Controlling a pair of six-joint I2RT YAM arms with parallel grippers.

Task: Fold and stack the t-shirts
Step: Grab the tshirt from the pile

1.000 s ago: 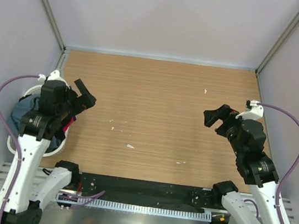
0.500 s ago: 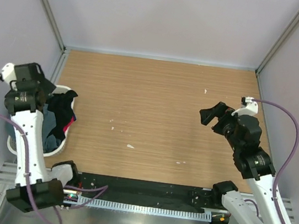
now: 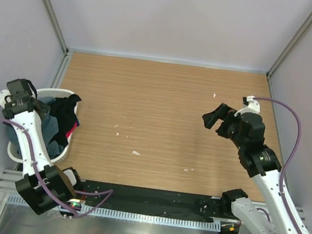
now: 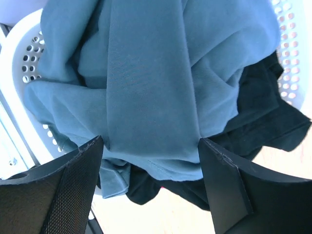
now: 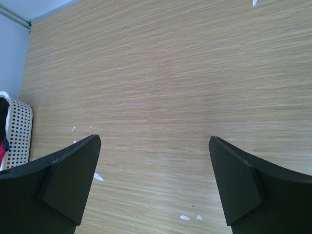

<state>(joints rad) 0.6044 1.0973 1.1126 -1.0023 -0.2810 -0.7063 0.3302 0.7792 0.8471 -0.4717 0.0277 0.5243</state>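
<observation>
Several t-shirts lie crumpled in a white plastic laundry basket (image 3: 55, 91) at the table's left edge. A slate blue-grey shirt (image 4: 156, 73) is on top, with a black shirt (image 4: 265, 114) beside and under it; both show in the top view, blue-grey (image 3: 54, 136) and black (image 3: 64, 110). My left gripper (image 4: 151, 187) is open and empty, held just above the blue-grey shirt; in the top view it (image 3: 28, 105) is over the basket's left side. My right gripper (image 3: 214, 118) is open and empty above the bare wooden table (image 5: 161, 87).
A bit of red cloth (image 3: 71, 134) shows in the basket. The basket's perforated wall (image 5: 17, 131) shows at the left edge of the right wrist view. Small white specks (image 3: 135, 152) lie on the table. Grey walls enclose the table on three sides.
My left arm has swung left and slightly toward me, from the basket's table side to over its left side, with the gripper now aimed down at the shirts. My right gripper has drifted slightly left.
</observation>
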